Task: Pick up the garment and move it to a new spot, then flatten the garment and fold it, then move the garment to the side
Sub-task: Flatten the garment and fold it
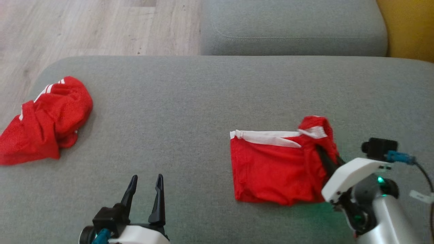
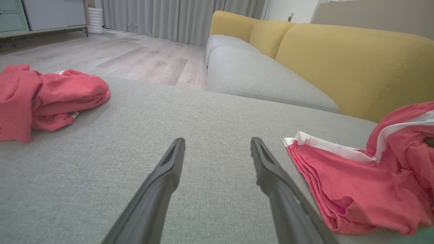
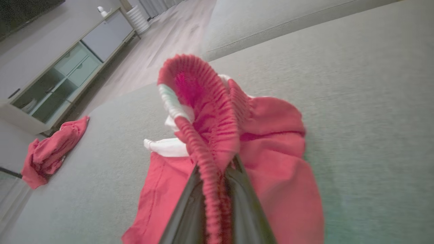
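left gripper (image 1: 146, 177): fingers spread wide, nothing between them, low over the grey cushion (image 1: 176, 112).
right gripper (image 3: 217, 169): pinched on the ribbed red-white trim at the right edge of the garment (image 1: 268, 166), that corner raised in a peak.
garment: folded to a rough rectangle, right of centre on the cushion, white band along the far edge, the rest lying flat.
step, judged: folding the raised right corner over.
technique: lift low and slow, little dragging, else layers likely to slide apart; hold the flat left edge with the left gripper if needed.
red pile (image 1: 44, 118): crumpled, far left, well apart; leave alone.
floor (image 1: 84, 27): pale wood beyond the cushion.
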{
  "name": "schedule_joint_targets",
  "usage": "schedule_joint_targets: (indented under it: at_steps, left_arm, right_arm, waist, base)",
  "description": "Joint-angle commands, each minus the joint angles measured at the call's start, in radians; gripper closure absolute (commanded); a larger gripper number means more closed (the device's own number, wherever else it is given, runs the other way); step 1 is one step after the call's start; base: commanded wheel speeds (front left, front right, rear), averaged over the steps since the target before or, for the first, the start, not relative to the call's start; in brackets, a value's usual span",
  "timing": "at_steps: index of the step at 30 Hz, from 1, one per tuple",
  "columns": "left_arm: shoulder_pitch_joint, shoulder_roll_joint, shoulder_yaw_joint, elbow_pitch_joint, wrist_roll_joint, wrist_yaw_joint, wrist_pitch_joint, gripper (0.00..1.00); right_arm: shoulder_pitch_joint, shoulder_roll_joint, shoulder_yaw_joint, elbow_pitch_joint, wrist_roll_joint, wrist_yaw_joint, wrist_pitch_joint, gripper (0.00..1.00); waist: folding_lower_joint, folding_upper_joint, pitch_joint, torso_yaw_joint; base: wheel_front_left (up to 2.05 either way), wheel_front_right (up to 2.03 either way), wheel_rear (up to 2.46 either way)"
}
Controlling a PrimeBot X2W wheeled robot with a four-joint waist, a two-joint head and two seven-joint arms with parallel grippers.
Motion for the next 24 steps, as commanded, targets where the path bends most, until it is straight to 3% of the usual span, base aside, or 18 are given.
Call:
schedule_joint_targets:
  at_steps: [1, 11, 13, 14, 15, 24]
  left_arm:
    - [-0.061, 0.011, 0.029, -0.030, -0.004, 0.005, -0.007, 0.00]
    - [-0.071, 0.001, 0.023, -0.015, -0.012, -0.001, -0.014, 0.00]
    - [-0.073, -0.001, 0.021, -0.011, -0.012, -0.003, -0.015, 0.00]
    - [-0.074, -0.002, 0.020, -0.009, -0.013, -0.003, -0.016, 0.00]
    - [-0.074, -0.002, 0.020, -0.007, -0.014, -0.004, -0.017, 0.00]
    - [-0.073, -0.003, 0.024, 0.000, -0.019, 0.000, -0.024, 0.00]
  right_arm:
    - [-0.035, 0.004, 0.048, -0.038, 0.020, -0.001, -0.006, 1.00]
    - [-0.124, 0.005, 0.209, 0.155, 0.098, -0.001, -0.134, 1.00]
    - [-0.147, 0.005, 0.237, 0.200, 0.101, -0.001, -0.158, 0.59]
    - [-0.157, 0.005, 0.254, 0.217, 0.106, -0.001, -0.168, 0.20]
    - [-0.165, 0.005, 0.272, 0.229, 0.116, -0.001, -0.178, 0.02]
    - [-0.205, 0.005, 0.406, 0.249, 0.174, -0.001, -0.230, 0.00]
  waist:
    - [0.0001, -0.0001, 0.003, 0.011]
    - [0.0001, -0.0001, 0.012, 0.065]
    - [0.0001, -0.0001, 0.012, 0.074]
    - [0.0001, -0.0001, 0.012, 0.077]
    - [0.0001, -0.0001, 0.012, 0.079]
    - [0.0001, -0.0001, 0.009, 0.073]
  base:
    - [0.00, 0.00, 0.00]
    - [0.00, 0.00, 0.00]
    - [0.00, 0.00, 0.00]
    - [0.00, 0.00, 0.00]
    - [0.00, 0.00, 0.00]
    - [0.00, 0.00, 0.00]
